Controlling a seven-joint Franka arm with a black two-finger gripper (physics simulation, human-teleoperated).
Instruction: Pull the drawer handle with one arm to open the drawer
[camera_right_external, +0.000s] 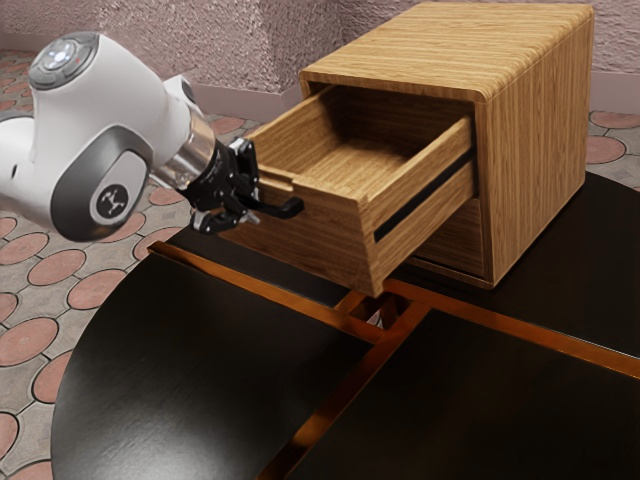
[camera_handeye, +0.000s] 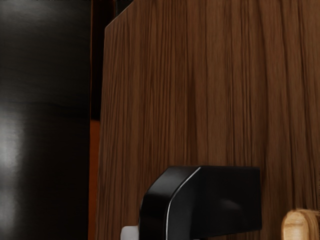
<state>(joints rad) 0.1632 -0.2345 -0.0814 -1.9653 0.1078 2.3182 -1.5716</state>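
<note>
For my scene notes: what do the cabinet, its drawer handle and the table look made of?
Cabinet and drawer: light wood, matte, with straight grain lines, perhaps veneer. Handle: black, smooth, faintly glossy, plastic or painted metal; a soft highlight on its edge. Table: black glossy top with reflections, copper-coloured strips.

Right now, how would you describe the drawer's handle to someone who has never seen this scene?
Find the wooden cabinet on the black table; its drawer stands pulled out toward the exterior view's left. On the drawer's front, by the arm's hand, is the handle. It is a black bar that sticks out from the wood, unlike the flat black strip along the drawer's side.
</note>
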